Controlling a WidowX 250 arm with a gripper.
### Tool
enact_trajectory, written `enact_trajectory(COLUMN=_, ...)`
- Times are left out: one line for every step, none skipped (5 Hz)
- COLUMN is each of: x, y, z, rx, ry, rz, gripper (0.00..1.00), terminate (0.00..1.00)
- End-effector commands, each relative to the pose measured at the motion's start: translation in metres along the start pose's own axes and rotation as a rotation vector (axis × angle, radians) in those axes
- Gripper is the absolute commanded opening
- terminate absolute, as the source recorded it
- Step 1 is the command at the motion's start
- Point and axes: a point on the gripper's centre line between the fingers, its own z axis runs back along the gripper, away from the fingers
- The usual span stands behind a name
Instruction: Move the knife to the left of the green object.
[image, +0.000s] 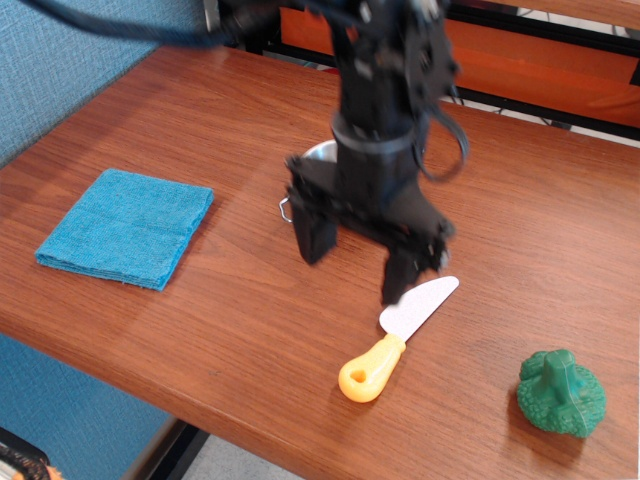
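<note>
Knife (398, 338) on table, below spread end effector (357, 262).

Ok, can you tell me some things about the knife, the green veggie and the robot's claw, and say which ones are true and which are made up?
1. The knife lies flat on the table. True.
2. The gripper is holding the knife. False: it is open and lifted above the knife.
3. The green object sits left of the knife. False: it sits to the knife's right.
4. The blue cloth is folded near the table's left edge. True.
5. The knife's handle is red. False: it is yellow-orange.
</note>
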Motion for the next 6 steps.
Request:
enact_trajectory(x=0.029, y=0.013, z=0.019, rx=0.118, ry=0.02, rz=-0.047, gripper=1.0, terminate=0.0)
enact_trajectory(x=0.058, y=0.0, z=0.029, rx=0.122, ry=-0.004, rz=-0.112, gripper=1.0, terminate=0.0)
enact_trajectory(x=0.082, y=-0.017, z=0.036, rx=0.108, ry=-0.011, rz=-0.109, gripper=1.0, terminate=0.0)
enact_trajectory(x=0.104, y=-0.027, z=0.03, rx=0.078, ry=0.002, rz=-0.041, gripper=1.0, terminate=0.0)
enact_trajectory(x=0.119, y=-0.018, z=0.024, rx=0.098, ry=0.041, rz=0.025, gripper=1.0, terminate=0.0)
enact_trajectory(x=0.119, y=-0.018, z=0.024, rx=0.098, ry=0.041, rz=0.025, gripper=1.0, terminate=0.0)
